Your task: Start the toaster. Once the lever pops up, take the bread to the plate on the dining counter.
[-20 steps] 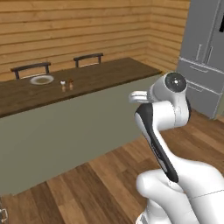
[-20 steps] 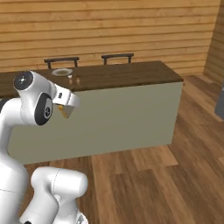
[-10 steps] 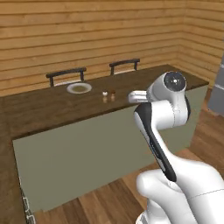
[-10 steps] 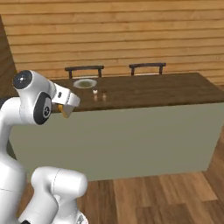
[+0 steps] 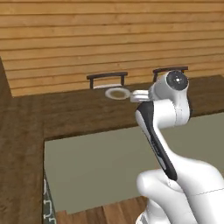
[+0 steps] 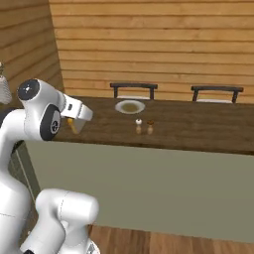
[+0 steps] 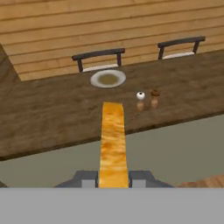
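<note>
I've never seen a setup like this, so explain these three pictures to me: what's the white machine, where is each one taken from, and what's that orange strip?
The white machine is a robot arm on a driving base. Two pictures come from cameras behind it, left and right; the third looks along its gripper. That orange-tan strip is the bread, seen edge-on, clamped between the two fingers. Ahead lies the dark wooden dining counter, bearing a round plate and two small shakers. Two chairs stand behind it, against a plank wall.

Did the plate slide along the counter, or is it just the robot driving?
Cannot tell of any slide. The plate keeps its spot on the dining counter, in front of the left chair; the whole scene shifted, so the base drove.
</note>
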